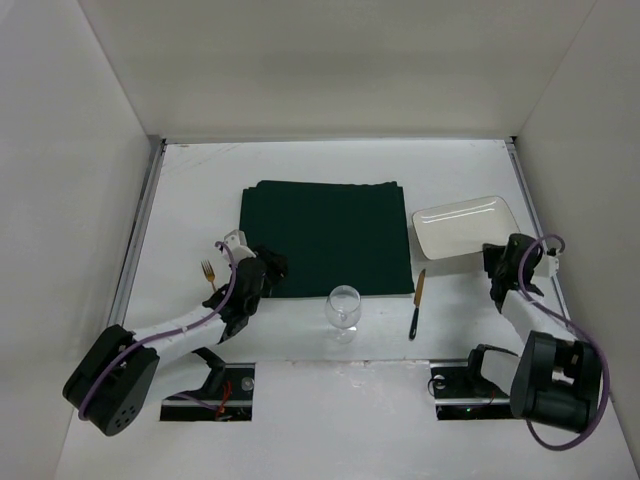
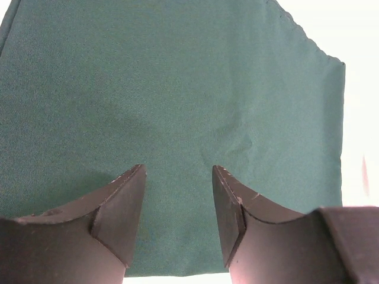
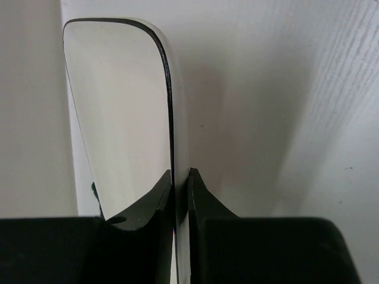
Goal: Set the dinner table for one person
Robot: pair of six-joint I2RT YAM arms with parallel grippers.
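Gripper (image 3: 179, 173) clamps plate (image 3: 118, 106), table (image 3: 266, 89) seemingly beneath.

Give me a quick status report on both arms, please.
Right end effector shut on plate rim. Left end effector open above green cloth. Table: glass, knife, fork beside cloth.

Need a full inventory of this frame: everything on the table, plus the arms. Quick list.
dinner table: 1, white, under everything
cloth: 1, dark green, flat at the table's middle
plate: 1, white, rectangular, right of the cloth
wine glass: 1, clear, upright, just off the cloth's near edge
fork: 1, gold, left of the cloth
knife: 1, tan and black, by the cloth's near right corner
left hand: 1, black, open, over the cloth's near left corner
right hand: 1, black, shut on the plate's rim
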